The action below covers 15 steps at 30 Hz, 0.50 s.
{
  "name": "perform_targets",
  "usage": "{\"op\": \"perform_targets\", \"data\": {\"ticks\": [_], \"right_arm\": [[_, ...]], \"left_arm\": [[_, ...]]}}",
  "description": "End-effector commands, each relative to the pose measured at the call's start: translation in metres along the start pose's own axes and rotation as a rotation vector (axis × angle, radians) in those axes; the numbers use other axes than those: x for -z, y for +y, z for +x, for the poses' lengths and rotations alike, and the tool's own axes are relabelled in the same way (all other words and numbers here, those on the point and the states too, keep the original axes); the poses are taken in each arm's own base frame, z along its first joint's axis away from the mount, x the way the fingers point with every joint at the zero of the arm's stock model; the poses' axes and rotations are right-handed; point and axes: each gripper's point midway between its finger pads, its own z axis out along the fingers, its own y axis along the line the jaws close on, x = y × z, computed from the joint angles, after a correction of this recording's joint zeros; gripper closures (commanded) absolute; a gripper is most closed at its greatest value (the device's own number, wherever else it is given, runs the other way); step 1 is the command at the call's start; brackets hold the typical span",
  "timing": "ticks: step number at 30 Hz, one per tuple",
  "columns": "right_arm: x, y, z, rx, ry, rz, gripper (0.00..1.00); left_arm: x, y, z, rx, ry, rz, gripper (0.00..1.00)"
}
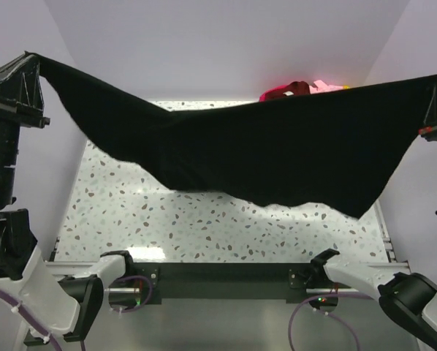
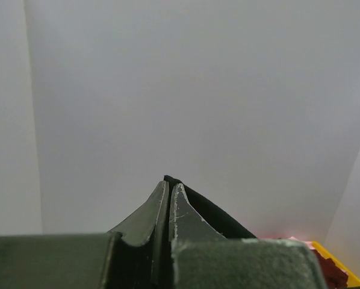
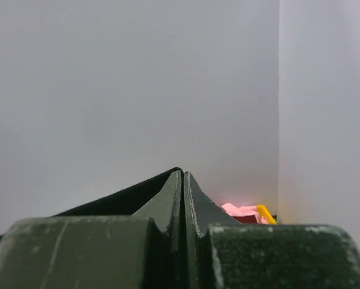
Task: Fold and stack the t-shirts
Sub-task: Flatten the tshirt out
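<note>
Hanging black t-shirt (middle sagging).

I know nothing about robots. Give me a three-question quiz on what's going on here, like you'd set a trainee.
1. The black t-shirt is stretched between the left gripper and the right gripper. How does its middle hang?
A) pulled flat and taut
B) sagging over the speckled table
C) rolled into a ball

2. True or false: both grippers are open.

3. Fill in: at the far right, beside the maroon t-shirt, lies a pale ____ one.

Key
1: B.
2: false; each is shut on the black cloth.
3: pink, the pale pink t-shirt.
</note>
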Motion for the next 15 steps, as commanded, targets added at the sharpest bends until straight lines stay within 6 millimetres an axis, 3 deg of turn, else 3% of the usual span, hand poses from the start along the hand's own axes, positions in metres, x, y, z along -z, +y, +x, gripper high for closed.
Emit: {"op": "perform_targets", "data": {"ticks": [1, 4, 8, 9, 10, 11, 12, 14, 15], "right_arm": [[-0.003, 0.007, -0.013, 0.017, -0.046, -0.038, 1.0], [-0.011, 0.014, -0.004, 0.016, -0.032, -0.046, 1.0], [-0.041, 0.031, 0.042, 0.081, 0.061, -0.017, 1.0], [-0.052, 0.037, 0.062, 0.108, 0.095, -0.008, 1.0], [-0.058, 0.042, 0.073, 0.12, 0.113, -0.004, 1.0], [-0.069, 0.049, 0.099, 0.151, 0.16, 0.003, 1.0], [-0.075, 0.053, 0.107, 0.148, 0.161, 0.005, 1.0], [-0.091, 0.066, 0.137, 0.17, 0.207, 0.005, 1.0], [-0.097, 0.071, 0.143, 0.167, 0.207, 0.003, 1.0]], "left_arm": [[-0.01, -0.01, 0.005, 0.042, 0.01, 0.066, 1.0], [-0.026, -0.008, 0.027, 0.07, 0.057, 0.083, 1.0], [-0.058, 0.009, 0.07, 0.085, 0.13, 0.068, 1.0], [-0.072, 0.018, 0.097, 0.098, 0.185, 0.054, 1.0], [-0.081, 0.021, 0.11, 0.102, 0.208, 0.054, 1.0], [-0.088, 0.028, 0.126, 0.105, 0.24, 0.043, 1.0], [-0.101, 0.036, 0.148, 0.113, 0.284, 0.032, 1.0], [-0.113, 0.045, 0.171, 0.114, 0.321, 0.016, 1.0], [-0.123, 0.054, 0.189, 0.117, 0.351, -0.004, 1.0]]}}
